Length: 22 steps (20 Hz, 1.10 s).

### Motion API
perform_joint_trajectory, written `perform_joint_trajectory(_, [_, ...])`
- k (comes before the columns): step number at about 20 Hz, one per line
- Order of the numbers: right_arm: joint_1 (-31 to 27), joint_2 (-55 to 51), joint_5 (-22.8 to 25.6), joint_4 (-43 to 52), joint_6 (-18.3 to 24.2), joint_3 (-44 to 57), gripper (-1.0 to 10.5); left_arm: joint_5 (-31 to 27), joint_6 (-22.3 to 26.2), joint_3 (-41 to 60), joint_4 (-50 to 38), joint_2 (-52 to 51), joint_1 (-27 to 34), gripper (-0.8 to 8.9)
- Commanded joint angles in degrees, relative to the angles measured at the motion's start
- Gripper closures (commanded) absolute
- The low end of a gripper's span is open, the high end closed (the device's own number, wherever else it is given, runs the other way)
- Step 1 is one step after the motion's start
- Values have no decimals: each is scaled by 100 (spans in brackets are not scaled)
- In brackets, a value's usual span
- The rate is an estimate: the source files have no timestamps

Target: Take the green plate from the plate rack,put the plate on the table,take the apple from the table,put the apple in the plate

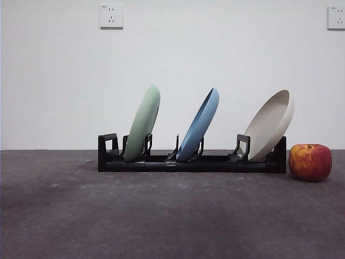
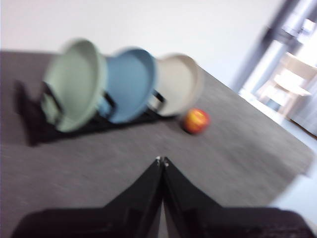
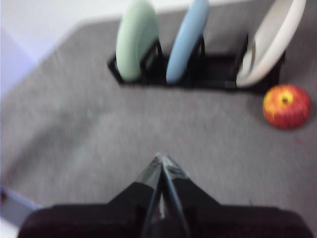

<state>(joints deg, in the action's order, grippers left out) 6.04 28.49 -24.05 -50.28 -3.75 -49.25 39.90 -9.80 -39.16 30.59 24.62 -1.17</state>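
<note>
The green plate (image 1: 143,124) stands tilted in the left slot of the black plate rack (image 1: 191,162) on the grey table (image 1: 161,216). It also shows in the left wrist view (image 2: 74,84) and the right wrist view (image 3: 136,39). The red apple (image 1: 310,162) lies on the table just right of the rack; it also shows in the left wrist view (image 2: 196,121) and the right wrist view (image 3: 287,106). My left gripper (image 2: 161,160) is shut and empty, well short of the rack. My right gripper (image 3: 161,158) is shut and empty, also short of the rack. Neither shows in the front view.
A blue plate (image 1: 199,125) stands in the rack's middle slot and a cream-white plate (image 1: 270,125) in its right slot, next to the apple. A white wall with two sockets stands behind. The table's edge (image 2: 297,173) shows in the left wrist view.
</note>
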Motion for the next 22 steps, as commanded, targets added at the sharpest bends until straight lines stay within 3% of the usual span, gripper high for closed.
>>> perform_joint_trajectory(1, [9,310,-15,-680,737,-431,958,264,402,-275,382,236,9,820])
perform_joint_trajectory(8, [9,820,-4,-1759,1211,-848,958,267,1311,-820,1714,638,-2,820])
perform_joint_trajectory(13, [9,920,13,-1825,1279,-850,935,234,1447,-824,2048,686,-2,795])
perform_joint_trajectory(14, [9,929,15,-1797,1279,-850,905,229,1429,-824,2046,686,-2,691])
perform_joint_trajectory(15, [9,929,15,-1788,1276,-850,771,223,1429,-824,2048,686,-2,501])
perform_joint_trajectory(16, [9,940,15,-1788,1272,-850,577,223,1427,-824,2044,686,-2,302])
perform_joint_trajectory(17, [9,940,17,-1788,1259,-850,397,223,1427,-824,2028,686,-2,225])
perform_joint_trajectory(18, [9,940,17,-1788,1235,-850,311,223,1427,-824,2011,686,-2,224])
perform_joint_trajectory(22, [9,940,15,-1788,1217,-850,317,223,1429,-824,1910,688,-2,224])
